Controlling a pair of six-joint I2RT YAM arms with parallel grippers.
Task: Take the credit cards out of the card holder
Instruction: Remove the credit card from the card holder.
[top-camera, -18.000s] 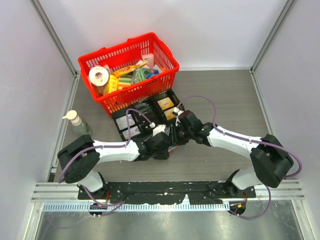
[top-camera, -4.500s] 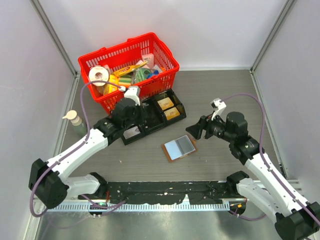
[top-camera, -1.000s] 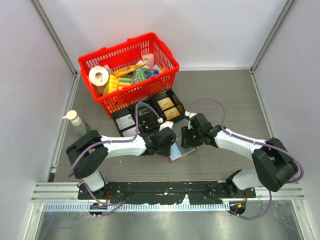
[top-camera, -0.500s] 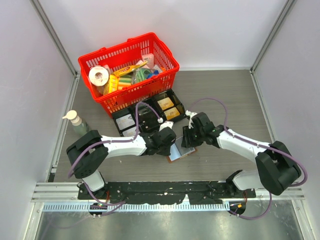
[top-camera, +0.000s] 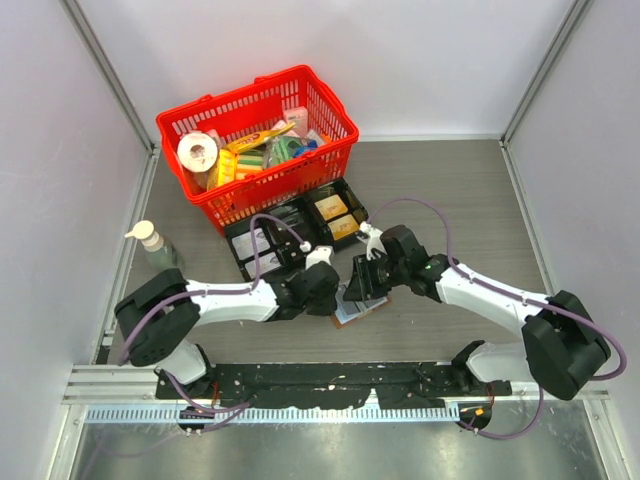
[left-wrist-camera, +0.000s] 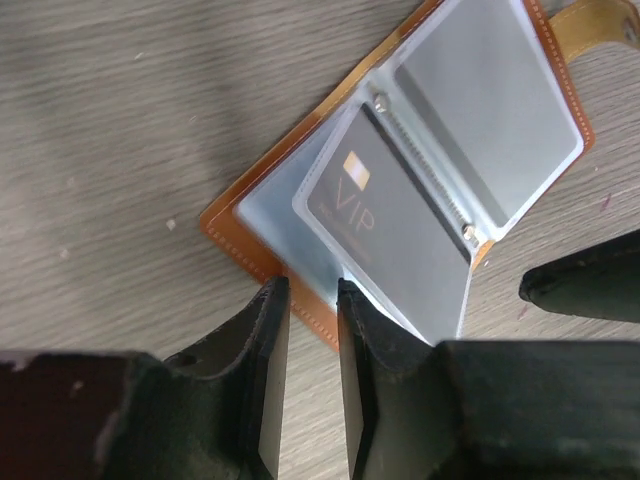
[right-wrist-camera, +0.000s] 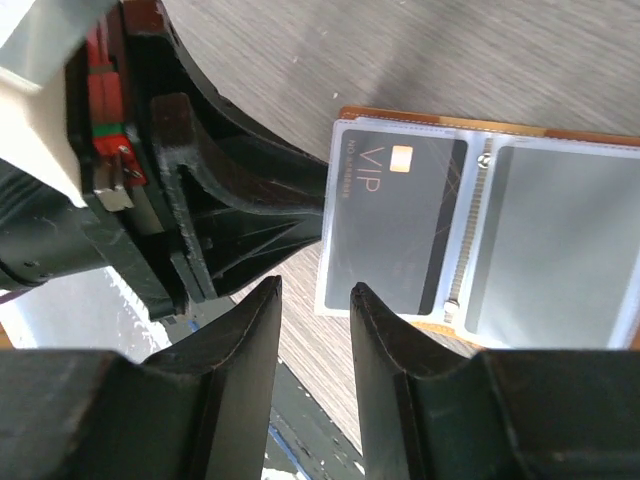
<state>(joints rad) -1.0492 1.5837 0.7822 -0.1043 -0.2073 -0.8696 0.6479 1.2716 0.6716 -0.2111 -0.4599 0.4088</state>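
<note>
1. Pump bottle (top-camera: 152, 245): upright, well left of the card holder.
2. Red basket (top-camera: 270, 195): behind and left of the holder, packed with goods.
3. Black divided tray (top-camera: 285, 225): just behind the holder.
4. My left claw (left-wrist-camera: 312, 290): jaws narrow, tips at the holder's brown stitched edge. I cannot tell whether they pinch it.
5. Card holder (left-wrist-camera: 490, 120): lies open on the table between my claws. Brown border, pale clear sleeves, toothed spine with two studs.
6. Credit card (left-wrist-camera: 390, 230): dark grey, "VIP" lettering, gold chip, inside the sleeve nearer my left claw.
7. My right claw (right-wrist-camera: 315, 290): just off the holder's carded side, jaws partly apart with nothing between them.
</note>
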